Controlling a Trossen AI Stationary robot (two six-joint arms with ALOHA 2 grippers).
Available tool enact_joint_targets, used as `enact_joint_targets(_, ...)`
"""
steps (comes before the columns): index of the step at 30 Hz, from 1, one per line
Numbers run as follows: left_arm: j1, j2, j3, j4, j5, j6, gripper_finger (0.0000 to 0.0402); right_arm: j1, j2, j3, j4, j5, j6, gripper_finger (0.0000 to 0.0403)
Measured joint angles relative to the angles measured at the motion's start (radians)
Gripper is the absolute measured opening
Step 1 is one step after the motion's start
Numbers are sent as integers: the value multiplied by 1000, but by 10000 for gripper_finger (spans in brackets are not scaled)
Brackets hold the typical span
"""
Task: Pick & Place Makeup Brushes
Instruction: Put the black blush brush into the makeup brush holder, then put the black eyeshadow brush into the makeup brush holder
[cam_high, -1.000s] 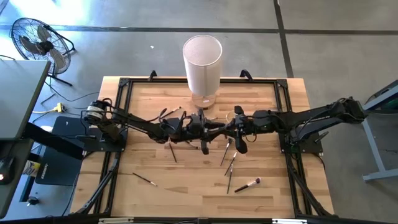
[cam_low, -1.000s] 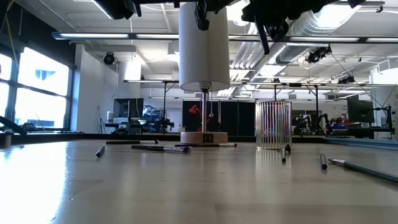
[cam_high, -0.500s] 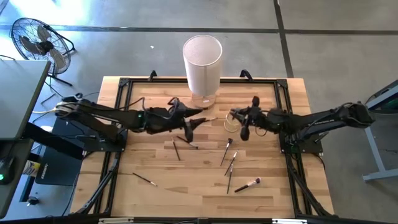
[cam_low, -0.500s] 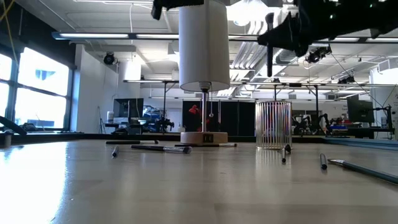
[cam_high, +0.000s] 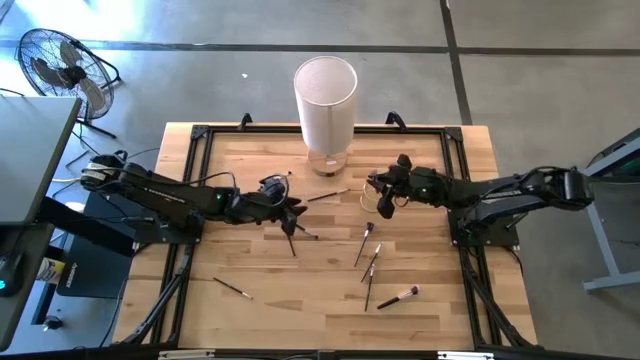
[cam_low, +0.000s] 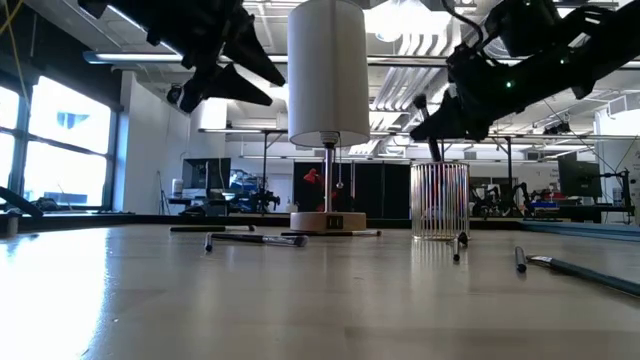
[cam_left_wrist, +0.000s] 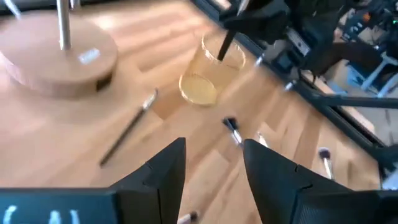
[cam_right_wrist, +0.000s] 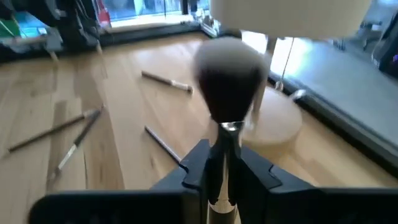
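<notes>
Brush over the cup, easy to miss.
My right gripper (cam_right_wrist: 217, 171) pinches a makeup brush (cam_right_wrist: 229, 84) above the clear cup (cam_high: 372, 199); tilted, it could tip it. Left gripper (cam_left_wrist: 211, 158) spread, empty.

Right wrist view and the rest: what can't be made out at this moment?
- Right wrist view: the held brush hides the clear cup, so whether its lower end has entered is unseen.
- Low view: the right hand is a silhouette against ceiling lights.
- High view: bristle ends of the thin brushes on the table are too small to tell.
</notes>
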Motion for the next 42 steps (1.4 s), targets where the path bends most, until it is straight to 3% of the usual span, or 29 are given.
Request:
enact_joint_targets(6,0,-1,-11,1,47,21,159,0,8,0,5,39,31,126)
enact_joint_targets(13,53,-69,-10,-203,56,86,159,3,-88,52,-68,4,48,145)
enact_joint_targets(17,87,-111,-11,-257,75,129,158,34,-154,170,-263,0,50,118)
enact_joint_targets(20,93,-129,-11,-257,52,139,146,67,-170,286,-477,-34,50,69)
enact_joint_targets(23,93,-129,-11,-254,38,154,106,107,-160,398,-708,-72,52,13)
enact_joint_targets(26,92,-123,-11,-248,59,155,32,149,-137,474,-889,-77,117,16)
enact_joint_targets(29,74,-123,-11,-249,66,193,13,196,-115,515,-1015,-63,251,8)
enact_joint_targets(35,36,-217,-12,-345,15,303,4,369,-21,584,-1091,21,453,1)
enact_joint_targets(40,53,-393,-96,-325,2,418,2,486,155,706,-1112,140,628,1)
enact_joint_targets(42,70,-465,-131,-303,41,446,1,510,245,778,-1134,174,720,1)
